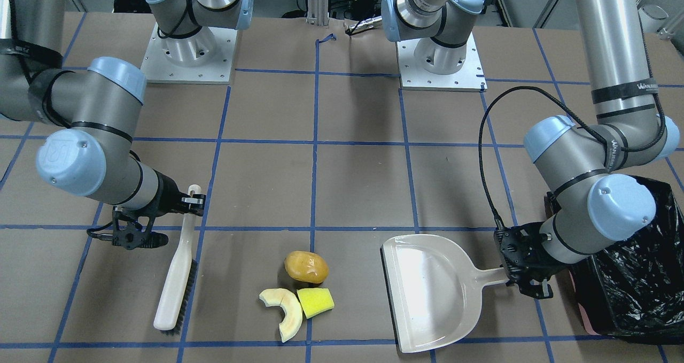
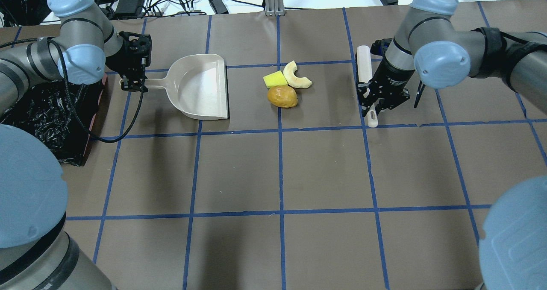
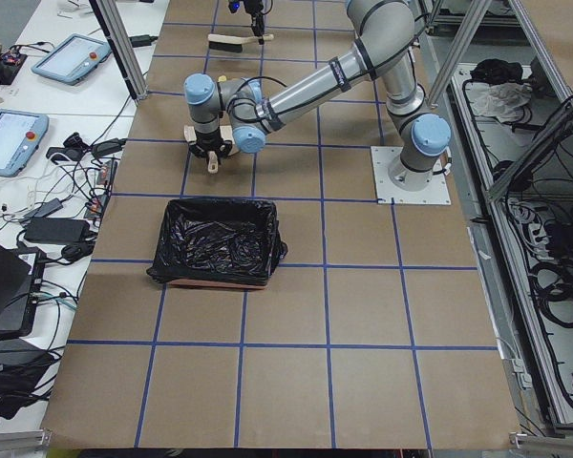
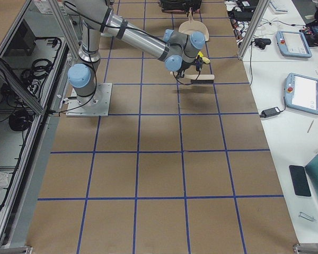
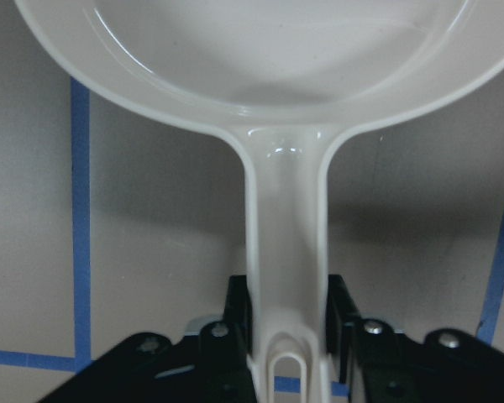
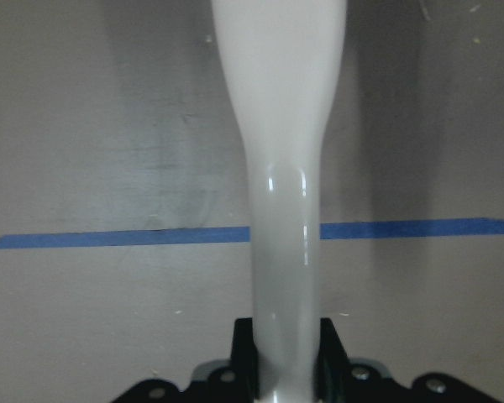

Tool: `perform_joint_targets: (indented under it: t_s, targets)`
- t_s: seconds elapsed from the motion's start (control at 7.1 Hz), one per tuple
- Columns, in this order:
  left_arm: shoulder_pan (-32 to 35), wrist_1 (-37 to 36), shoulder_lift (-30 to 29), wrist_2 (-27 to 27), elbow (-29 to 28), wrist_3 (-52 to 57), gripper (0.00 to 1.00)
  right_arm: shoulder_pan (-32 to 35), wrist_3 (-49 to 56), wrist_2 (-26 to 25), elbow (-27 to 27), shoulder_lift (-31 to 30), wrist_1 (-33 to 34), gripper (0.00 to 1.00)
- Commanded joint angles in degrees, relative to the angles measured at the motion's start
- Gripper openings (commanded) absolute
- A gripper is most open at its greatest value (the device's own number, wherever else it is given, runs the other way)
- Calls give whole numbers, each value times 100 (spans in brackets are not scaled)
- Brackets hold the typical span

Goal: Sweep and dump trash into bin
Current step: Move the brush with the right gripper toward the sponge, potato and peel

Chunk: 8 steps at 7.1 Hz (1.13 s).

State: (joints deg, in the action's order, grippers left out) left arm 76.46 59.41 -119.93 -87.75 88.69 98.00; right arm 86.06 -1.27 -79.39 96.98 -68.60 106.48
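On a brown paper table (image 2: 324,170) gridded in blue tape, three scraps of trash are lying bunched near the middle. A glossy brown lump (image 1: 305,267) is touching a yellow-green wedge (image 1: 315,302), with a pale melon rind (image 1: 284,309) just beside them. A beige dustpan (image 1: 427,293) is resting flat on one side of the pile with its wide lip facing the scraps. A brush (image 1: 176,283) is being held up on the other side. The left gripper (image 5: 287,315) is clamping the dustpan's handle between its fingers, and the right gripper (image 6: 286,340) is pinching the brush handle the same way. The black-lined bin (image 1: 641,277) is sitting beyond the dustpan's handle, beside the left arm. No piece is yet lying in the dustpan, so the sweep looks not yet begun. Doing it well is probably coming down to three things: keeping the lip pressed to the paper, setting the bristles down behind the scraps, and pushing slowly, since the round lump is looking apt to roll wide.
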Motion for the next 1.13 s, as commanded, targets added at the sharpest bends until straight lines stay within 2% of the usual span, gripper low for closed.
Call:
perform_joint_targets:
  t_s: [0.0,0.7,0.99]
  targets:
    - [0,0,-4,13,8,-9,2,436,-757,475,-144,118,48,0]
    - [0,0,13,30,-1,-9,2,947,-1445,653,-171,408,277,0]
    - [0,0,5,30,-27,-9,2,1105,-1796,706,-179,496,592,0]
